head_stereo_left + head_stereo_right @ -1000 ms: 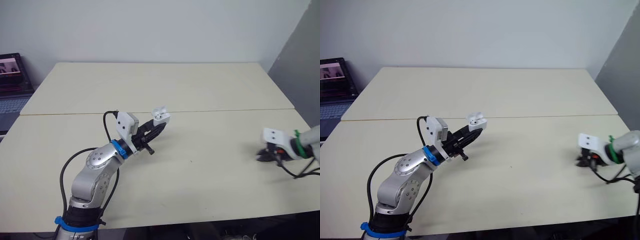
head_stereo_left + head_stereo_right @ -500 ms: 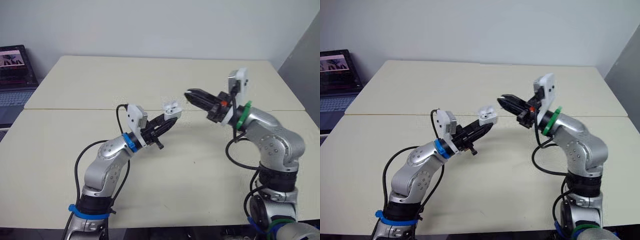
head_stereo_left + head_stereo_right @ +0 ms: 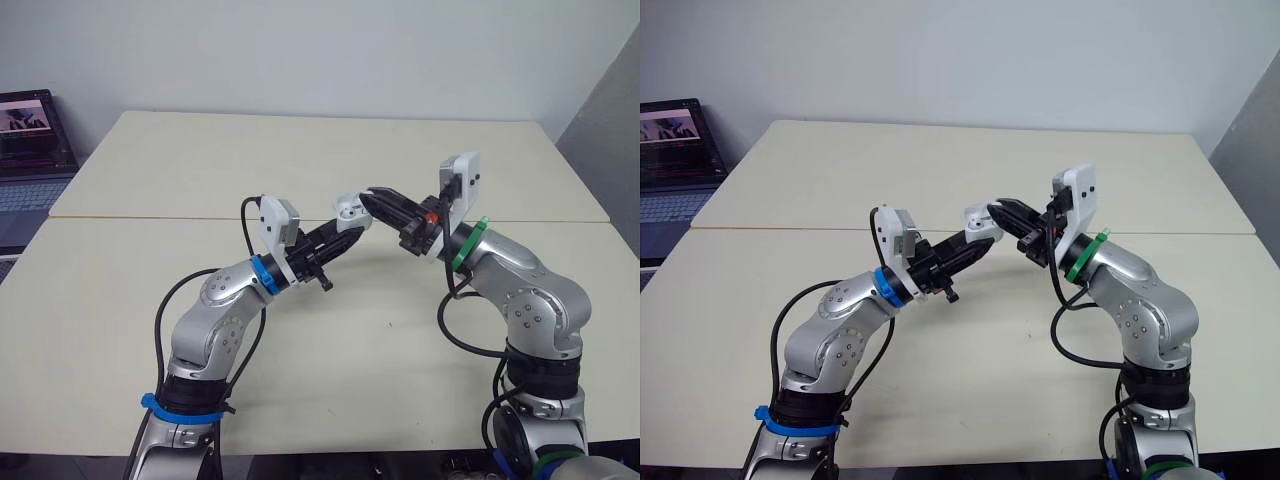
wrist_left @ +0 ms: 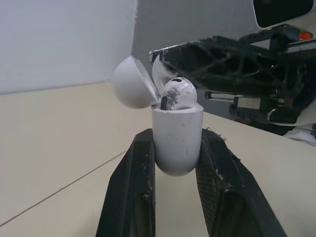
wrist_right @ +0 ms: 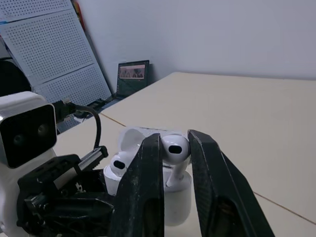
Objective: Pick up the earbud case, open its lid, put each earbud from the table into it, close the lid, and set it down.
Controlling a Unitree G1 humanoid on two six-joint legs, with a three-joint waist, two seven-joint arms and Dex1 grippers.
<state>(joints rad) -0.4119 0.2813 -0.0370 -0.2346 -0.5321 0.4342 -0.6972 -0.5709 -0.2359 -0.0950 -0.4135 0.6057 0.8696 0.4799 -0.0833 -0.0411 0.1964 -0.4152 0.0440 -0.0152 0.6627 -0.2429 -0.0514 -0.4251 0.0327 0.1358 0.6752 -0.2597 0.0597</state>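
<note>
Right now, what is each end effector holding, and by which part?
The left end effector clamps the open earbud case by its lower body; the right end effector pinches an earbud by its head, above the case.

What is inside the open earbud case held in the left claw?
One earbud sits in the earbud case, which the left claw grips. The right claw holds a second earbud with its stem at the opening. The case wall hides how deep either goes.

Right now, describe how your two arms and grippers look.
Both arms are rounded and silver with looping black cables. The left arm wears a blue wrist ring, the right arm a green one. Each carries a white boxy wrist camera and two black fingers.
</note>
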